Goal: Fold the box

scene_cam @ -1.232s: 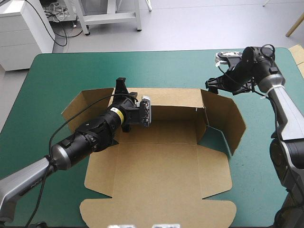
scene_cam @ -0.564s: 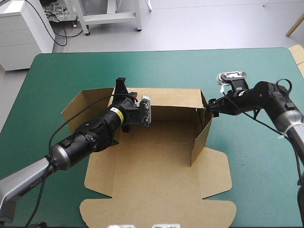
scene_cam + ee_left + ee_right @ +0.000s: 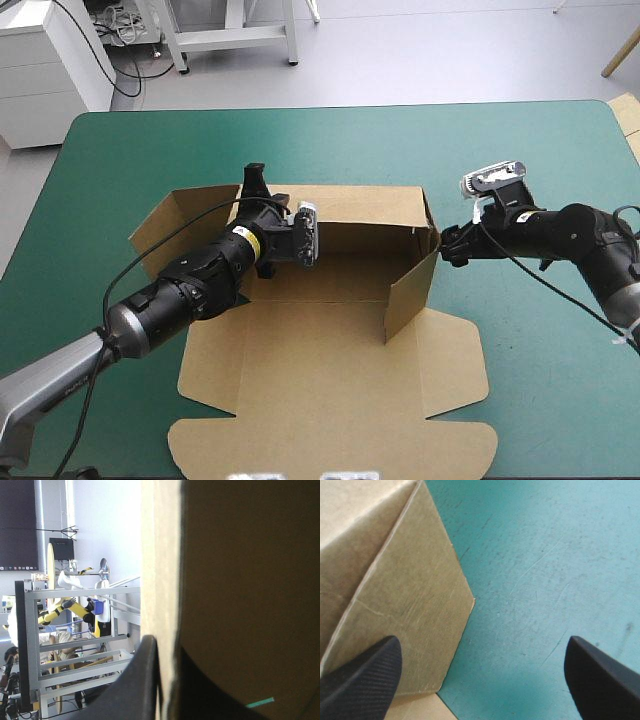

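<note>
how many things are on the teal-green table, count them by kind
box: 1
grippers: 2, the left gripper and the right gripper
total: 3

Left arm (image 3: 190, 285): black ribbed cylinders, yellow band (image 3: 245, 240) near tip; behind yellow band, silver-grey link (image 3: 45, 385) with faint lettering. Right arm (image 3: 570, 232): black, silver-grey farther back. Fingers (image 3: 362, 677): black, broad, rounded, finely woven texture.
</note>
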`<move>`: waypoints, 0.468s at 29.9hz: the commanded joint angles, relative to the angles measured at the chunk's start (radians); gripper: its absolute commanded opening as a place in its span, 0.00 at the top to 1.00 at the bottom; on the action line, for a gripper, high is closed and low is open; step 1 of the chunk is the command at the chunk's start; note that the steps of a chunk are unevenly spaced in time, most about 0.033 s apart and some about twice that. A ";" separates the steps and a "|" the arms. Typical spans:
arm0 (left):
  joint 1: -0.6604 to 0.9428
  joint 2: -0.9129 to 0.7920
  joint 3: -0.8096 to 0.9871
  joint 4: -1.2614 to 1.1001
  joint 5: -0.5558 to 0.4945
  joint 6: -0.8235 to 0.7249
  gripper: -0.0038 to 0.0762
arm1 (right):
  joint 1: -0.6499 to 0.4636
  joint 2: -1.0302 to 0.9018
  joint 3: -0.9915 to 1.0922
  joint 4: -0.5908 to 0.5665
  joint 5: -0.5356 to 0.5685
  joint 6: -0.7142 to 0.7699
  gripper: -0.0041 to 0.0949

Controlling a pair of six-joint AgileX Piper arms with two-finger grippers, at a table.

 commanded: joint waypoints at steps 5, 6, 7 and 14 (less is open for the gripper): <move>-0.009 -0.006 -0.010 -0.032 -0.018 -0.015 0.96 | -0.009 -0.036 -0.022 0.097 0.074 -0.099 0.14; -0.009 -0.006 -0.010 -0.032 -0.020 -0.015 0.96 | -0.009 -0.036 -0.022 0.099 0.079 -0.102 0.14; -0.009 -0.006 -0.010 -0.031 -0.020 -0.015 0.96 | -0.009 -0.036 -0.022 0.102 0.087 -0.106 0.14; -0.009 -0.006 -0.010 -0.017 -0.021 -0.015 0.96 | -0.009 -0.036 -0.022 0.120 0.159 -0.131 0.14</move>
